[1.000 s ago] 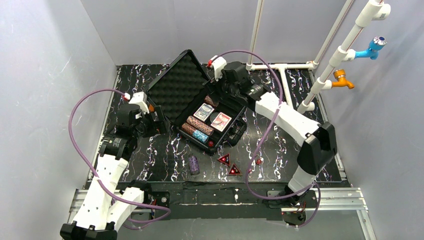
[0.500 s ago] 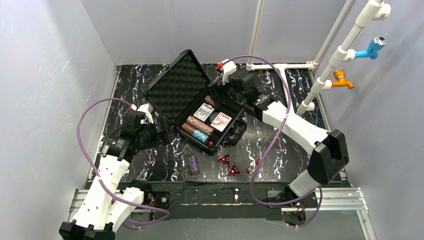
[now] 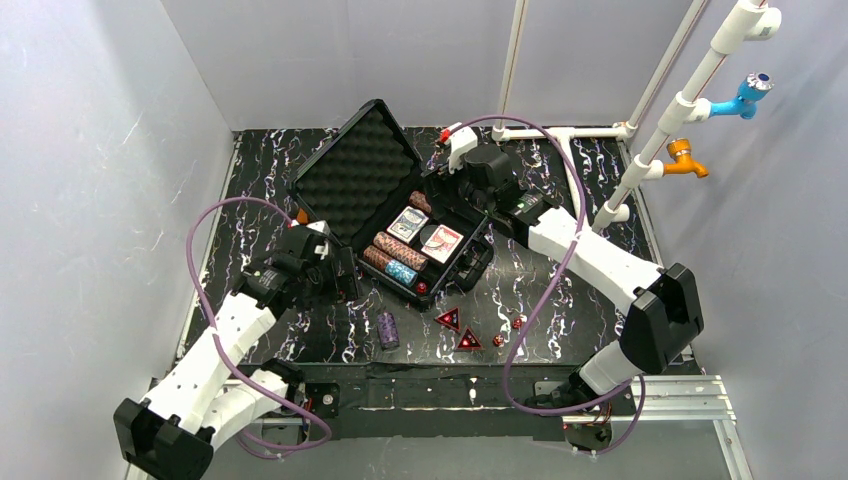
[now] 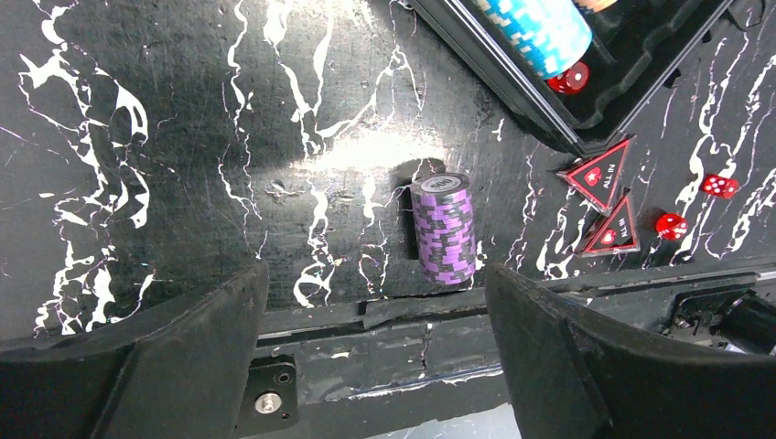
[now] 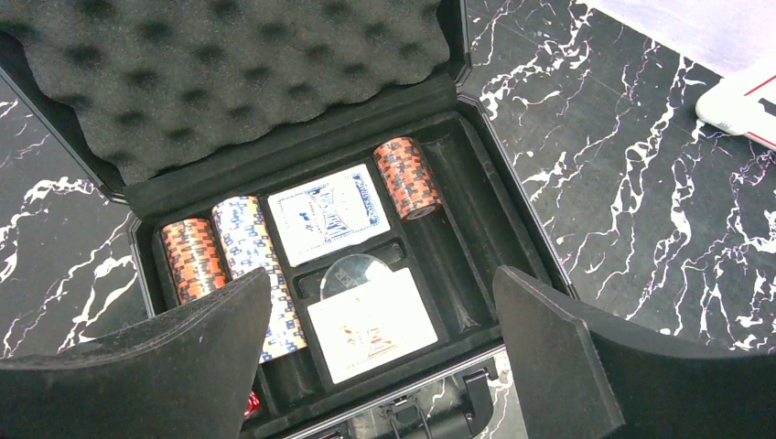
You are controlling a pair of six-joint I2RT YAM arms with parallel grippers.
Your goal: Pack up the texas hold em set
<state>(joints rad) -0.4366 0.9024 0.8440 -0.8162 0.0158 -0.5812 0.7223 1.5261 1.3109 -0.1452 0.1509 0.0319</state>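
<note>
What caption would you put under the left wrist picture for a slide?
Open left end effector hovers over a purple chip roll lying outside the case.

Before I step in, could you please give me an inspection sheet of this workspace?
Surface: black marbled table.
Job's things: case open, holding card decks and chip rolls; purple chip roll, triangular markers and red dice lie outside it on the table.
Clutter: small orange object on the table, left of the case.
Grippers: left gripper above the purple chip roll, right gripper above the case; both sets of jaws open and empty.
Cables: left cable and right cable, both purple, loop off the arms.
Surroundings: pale walls; white pipe frame with blue tap and orange tap on the right.
</note>
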